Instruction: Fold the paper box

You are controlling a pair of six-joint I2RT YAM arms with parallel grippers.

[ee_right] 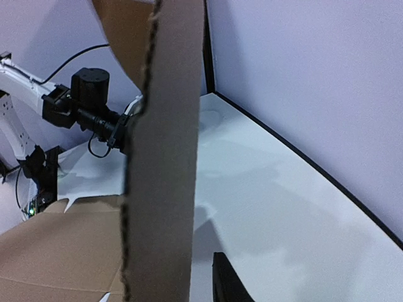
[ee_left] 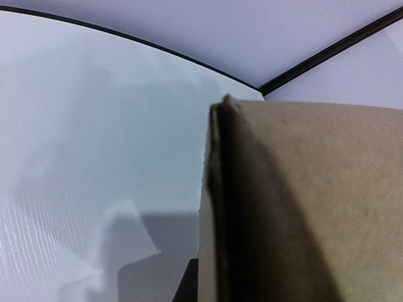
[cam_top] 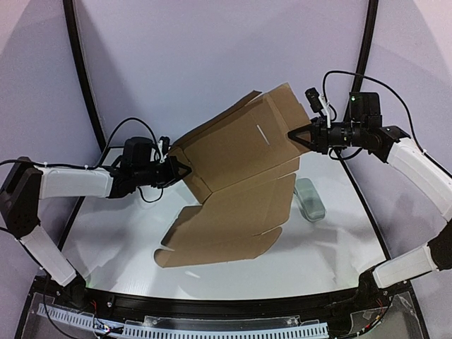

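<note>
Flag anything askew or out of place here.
The paper box sits tilted between the left tool and right tool, lower flaps trailing on the table. A small pale case lies beside it, seemingly unrelated to folding.

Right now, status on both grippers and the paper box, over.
Left gripper shut on paper box, left edge. Right gripper at right edge, grip unclear. Box tilted up, lower flaps on table. Grey-green case beside it.

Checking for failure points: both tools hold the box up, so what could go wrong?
The left tool and right tool pinch the box only at its edges; it could slip or tear. Its hanging flaps sit near the case and might knock it along the table.
</note>
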